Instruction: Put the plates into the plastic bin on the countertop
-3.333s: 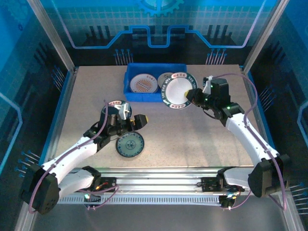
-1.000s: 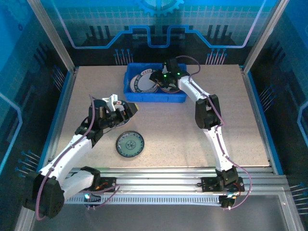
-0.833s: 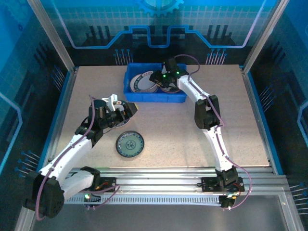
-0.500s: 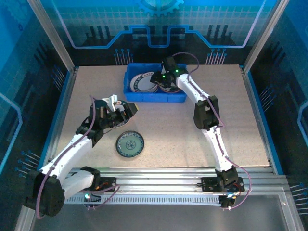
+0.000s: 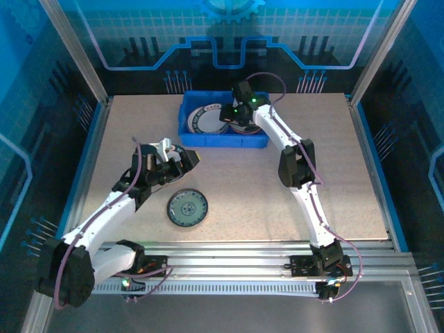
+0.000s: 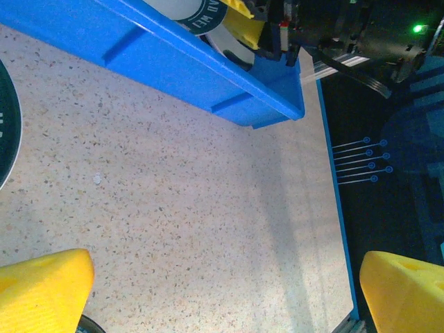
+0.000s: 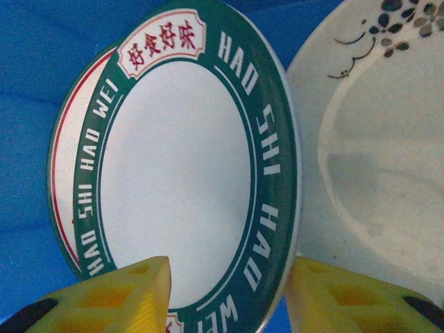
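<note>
Right gripper (image 7: 229, 272) wide so green-rimmed white round plate (image 7: 173, 159) rests inside blue plastic bin (image 5: 208, 141) | left gripper (image 6: 222, 277) wide, empty.

Three plates (image 5: 203, 121) are counted inside the one plastic bin (image 5: 223, 141), and two more are seen on the tabletop (image 5: 333, 180) toward its left edge.

Top external: high, behind arm bases (image 5: 142, 266), looks down on whole surface (image 5: 243, 187). Left wrist: low over surface, faces blue bin (image 6: 173, 62) outer wall. Right wrist: very close, inside bin, facing green-rimmed plate (image 7: 173, 166). Bin shared by 3 views.
</note>
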You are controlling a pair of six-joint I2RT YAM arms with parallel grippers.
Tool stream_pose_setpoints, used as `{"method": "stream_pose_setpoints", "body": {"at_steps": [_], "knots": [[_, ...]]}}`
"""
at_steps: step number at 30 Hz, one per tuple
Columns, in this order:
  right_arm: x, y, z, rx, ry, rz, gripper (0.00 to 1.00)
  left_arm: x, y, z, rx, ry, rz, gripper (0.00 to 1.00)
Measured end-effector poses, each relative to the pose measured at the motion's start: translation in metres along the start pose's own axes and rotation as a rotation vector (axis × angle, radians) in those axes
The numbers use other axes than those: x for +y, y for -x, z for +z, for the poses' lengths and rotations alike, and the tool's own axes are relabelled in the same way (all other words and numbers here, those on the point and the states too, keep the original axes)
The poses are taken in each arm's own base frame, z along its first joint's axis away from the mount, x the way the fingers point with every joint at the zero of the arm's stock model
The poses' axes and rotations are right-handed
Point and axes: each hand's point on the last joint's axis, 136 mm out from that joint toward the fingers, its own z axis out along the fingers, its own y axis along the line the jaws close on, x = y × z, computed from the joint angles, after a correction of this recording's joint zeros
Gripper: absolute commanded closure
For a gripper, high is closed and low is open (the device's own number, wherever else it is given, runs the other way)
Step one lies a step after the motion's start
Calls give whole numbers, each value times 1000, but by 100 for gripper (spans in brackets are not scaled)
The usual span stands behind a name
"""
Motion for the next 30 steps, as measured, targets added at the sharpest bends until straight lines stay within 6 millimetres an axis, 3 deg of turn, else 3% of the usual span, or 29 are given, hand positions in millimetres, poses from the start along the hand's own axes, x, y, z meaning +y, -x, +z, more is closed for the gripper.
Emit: {"method": "stream_pose_setpoints", "body": {"at_steps": [21,25,30], "knots": [[5,-7,-5,5,-21,-75,53,14,2,8,-14,50,15,1],[14,-19,-29,13,39,-80,54,25,-5,7,11,96,24,1],[42,-38,-96,-37,154,-129,54,38,-19,3,78,159,35,1]]}}
